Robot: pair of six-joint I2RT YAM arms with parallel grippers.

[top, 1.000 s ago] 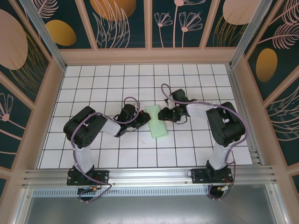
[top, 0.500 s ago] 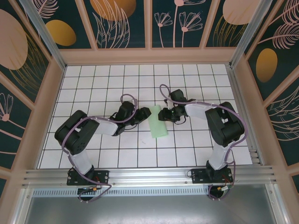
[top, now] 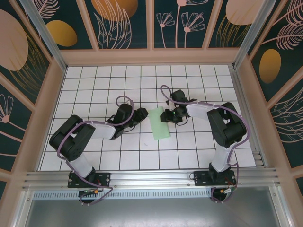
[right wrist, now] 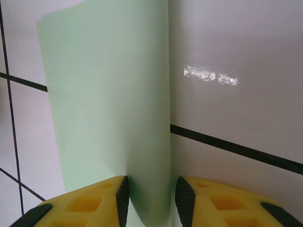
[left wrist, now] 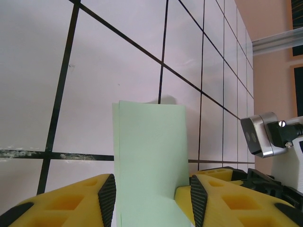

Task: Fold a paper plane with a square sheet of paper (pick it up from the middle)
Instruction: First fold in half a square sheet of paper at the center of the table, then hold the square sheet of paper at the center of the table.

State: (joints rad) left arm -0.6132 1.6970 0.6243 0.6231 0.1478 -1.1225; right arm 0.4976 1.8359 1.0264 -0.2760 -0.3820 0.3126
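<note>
sheet of paper (top: 159, 124) sits mid-table (top: 94, 85), already folded into a narrow mint rectangle, long axis running near-to-far with a slight tilt. 2 offset layers show along one side in the left wrist view

left gripper (top: 143, 115) is low at the sheet's left side. fingers (left wrist: 107, 196) spread, with the sheet (left wrist: 149, 161) lying beyond the fingertips and the gap empty, no pinch visible

right gripper (top: 165, 116) is at the far right part of the sheet. its fingers (right wrist: 122, 194) stand closer together, and the sheet (right wrist: 109, 104) runs in between the 2 pads. can't tell if they clamp it or just straddle it
</note>
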